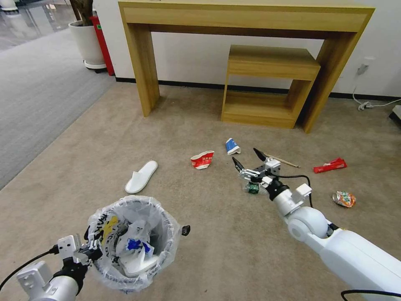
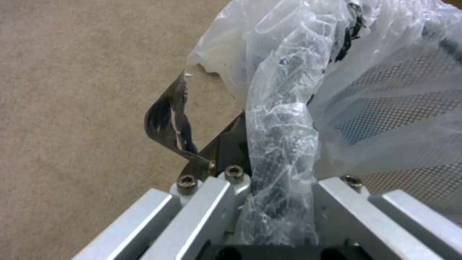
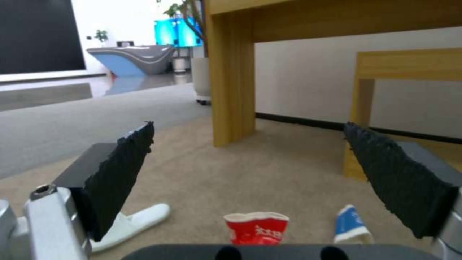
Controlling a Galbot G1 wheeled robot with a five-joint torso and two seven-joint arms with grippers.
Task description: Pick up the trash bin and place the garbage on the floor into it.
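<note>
**Bin held by its lined rim; right arm well above the litter**

The trash bin (image 1: 133, 242) is being held at the lower left of the head view, its rim pinched by the left gripper (image 1: 88, 247). In the left wrist view the fingers (image 2: 212, 202) are being kept closed on the rim, with the bag (image 2: 284, 119) bunched between them. The right gripper (image 1: 249, 160) is being held well above the floor (image 1: 209, 234), its fingers (image 3: 120, 173) spread wide and empty, pointing toward the red cup (image 1: 202, 159) and the blue cup (image 1: 232, 146).

Risks, as judged from here:
- The grip is being taken through slick crinkled plastic, so the rim could slide out or the bin could tilt and spill.
- The liner could be torn or dragged off the rim where it is being pinched.
- A green-labelled bottle (image 1: 252, 188) is lying right under the right wrist and could be knocked or rolled away.
- The crushed cups could be pushed along the carpet rather than caught if the fingers are closed too high.

Appearance of the bin: small, round, dark mesh wall showing through a translucent bag puffed over the rim. A white slipper and crumpled plastic with blue print are already lying inside.

Other litter is being left scattered: a white slipper (image 1: 141, 177), a wooden stick (image 1: 284, 160), a red wrapper (image 1: 330, 165) and a can (image 1: 344, 199), all well apart from the bin.
</note>
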